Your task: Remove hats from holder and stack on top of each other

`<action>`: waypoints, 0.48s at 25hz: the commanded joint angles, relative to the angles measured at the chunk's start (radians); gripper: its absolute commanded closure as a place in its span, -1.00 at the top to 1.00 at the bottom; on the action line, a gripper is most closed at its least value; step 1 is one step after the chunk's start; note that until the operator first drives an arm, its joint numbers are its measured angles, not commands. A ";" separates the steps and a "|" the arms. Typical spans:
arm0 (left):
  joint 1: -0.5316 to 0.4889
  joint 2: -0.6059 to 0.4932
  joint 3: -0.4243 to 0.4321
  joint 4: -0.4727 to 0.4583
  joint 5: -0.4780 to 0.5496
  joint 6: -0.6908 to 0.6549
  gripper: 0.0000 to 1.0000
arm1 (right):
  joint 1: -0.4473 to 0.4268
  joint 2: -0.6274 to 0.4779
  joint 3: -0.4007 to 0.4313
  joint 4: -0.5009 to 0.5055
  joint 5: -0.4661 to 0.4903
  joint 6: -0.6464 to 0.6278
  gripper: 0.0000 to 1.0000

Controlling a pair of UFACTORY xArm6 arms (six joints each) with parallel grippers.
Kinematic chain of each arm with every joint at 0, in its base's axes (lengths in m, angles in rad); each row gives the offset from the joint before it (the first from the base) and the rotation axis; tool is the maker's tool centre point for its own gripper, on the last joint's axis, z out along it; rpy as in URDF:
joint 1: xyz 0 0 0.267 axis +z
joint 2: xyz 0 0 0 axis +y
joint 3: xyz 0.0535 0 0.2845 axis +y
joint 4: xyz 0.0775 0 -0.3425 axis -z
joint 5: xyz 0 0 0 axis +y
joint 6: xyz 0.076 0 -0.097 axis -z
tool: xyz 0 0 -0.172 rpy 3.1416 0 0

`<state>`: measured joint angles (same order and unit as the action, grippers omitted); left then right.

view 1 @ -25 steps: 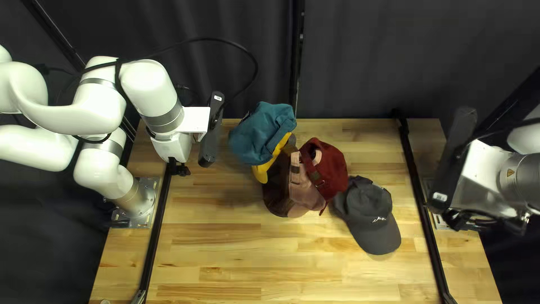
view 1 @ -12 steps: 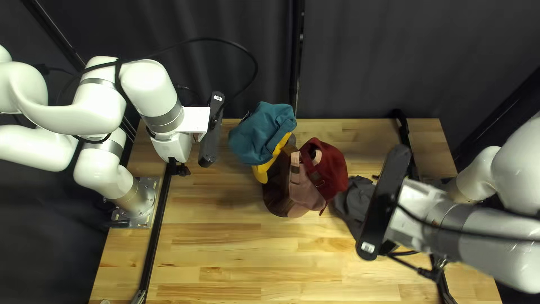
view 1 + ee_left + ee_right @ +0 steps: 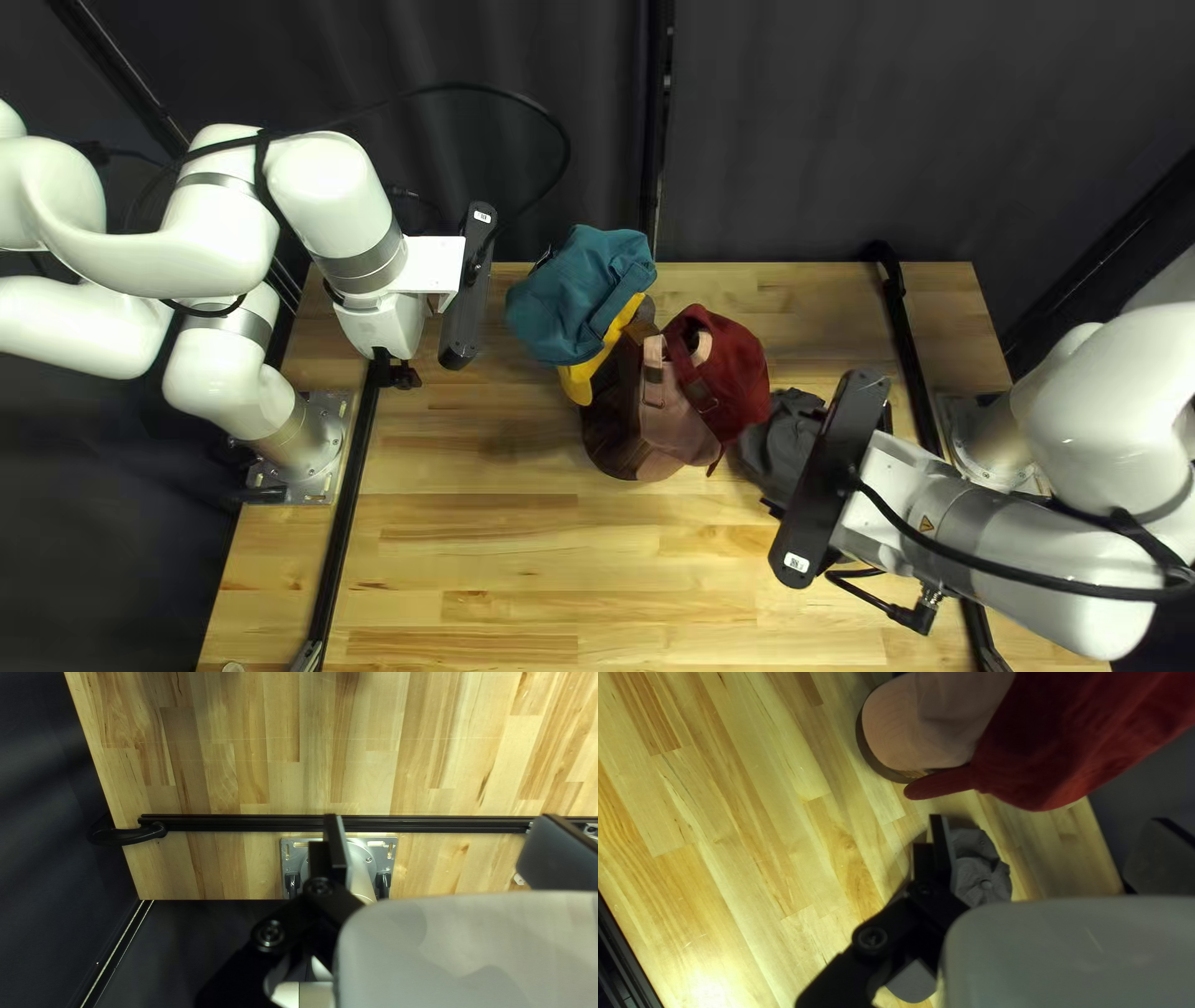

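Observation:
Several caps hang in a cluster mid-table in the top left view: teal cap (image 3: pixel 574 294) on top, yellow cap (image 3: pixel 586 375), brown cap (image 3: pixel 609 431), pink cap (image 3: pixel 674 431) and red cap (image 3: pixel 733 369). A grey cap (image 3: pixel 780 439) lies on the table beside them, partly hidden by my right gripper (image 3: pixel 826 471). In the right wrist view my right gripper (image 3: pixel 1045 840) is open just above the grey cap (image 3: pixel 980 877), one finger (image 3: pixel 941 842) at the crown. The red cap (image 3: pixel 1064 742) and pink cap (image 3: pixel 920 723) lie ahead. My left gripper (image 3: pixel 444 833) hangs open over bare wood.
Black rails (image 3: pixel 341 504) (image 3: pixel 920 411) run along both sides of the wooden table (image 3: pixel 523 560). In the left wrist view the left arm's base plate (image 3: pixel 294 851) lies under the gripper, behind a rail (image 3: pixel 224 822). A dark curtain backs the table.
My right arm has swung in from the table's right edge and come down over the grey cap, now covering most of it. The left arm and the caps have not moved.

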<state>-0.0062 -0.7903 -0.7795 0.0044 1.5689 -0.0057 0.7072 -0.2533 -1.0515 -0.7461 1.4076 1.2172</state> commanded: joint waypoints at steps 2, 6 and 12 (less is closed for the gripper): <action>0.000 0.000 0.000 0.000 0.000 0.000 1.00 | -0.027 -0.016 0.047 0.003 -0.068 0.024 1.00; 0.000 0.000 0.000 0.000 0.000 0.000 1.00 | -0.035 -0.016 0.056 -0.008 -0.093 0.026 1.00; 0.000 0.000 0.000 0.000 0.000 0.000 1.00 | -0.031 -0.046 0.092 -0.032 -0.106 0.020 1.00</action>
<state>-0.0062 -0.7903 -0.7795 0.0044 1.5689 -0.0057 0.6765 -0.2880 -0.9718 -0.7694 1.3072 1.2425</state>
